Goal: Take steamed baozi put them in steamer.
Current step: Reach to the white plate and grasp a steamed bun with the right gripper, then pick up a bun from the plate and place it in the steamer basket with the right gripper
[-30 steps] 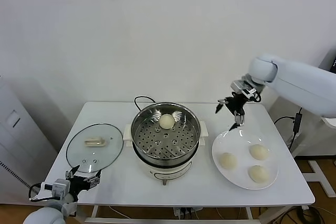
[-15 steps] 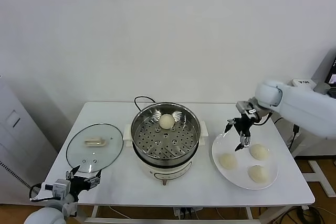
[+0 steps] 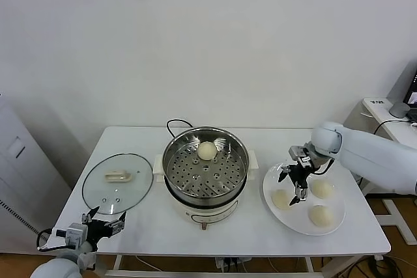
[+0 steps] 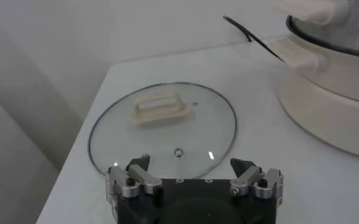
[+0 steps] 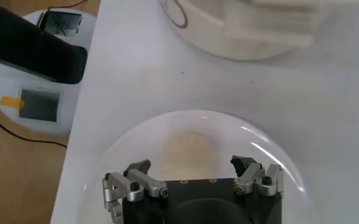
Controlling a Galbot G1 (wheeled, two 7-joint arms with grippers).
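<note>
Baozi (image 3: pixel 282 198) on plate (image 3: pixel 272 179) lies under spread right tool (image 3: pixel 292 183).

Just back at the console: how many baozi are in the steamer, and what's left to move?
One baozi already sits on the perforated tray of the steamer. Three baozi wait on the white plate. The right gripper hangs open and empty over the bun nearest the steamer, nothing gripped yet. The left gripper is parked, open, at the table's front edge by the glass lid.
</note>
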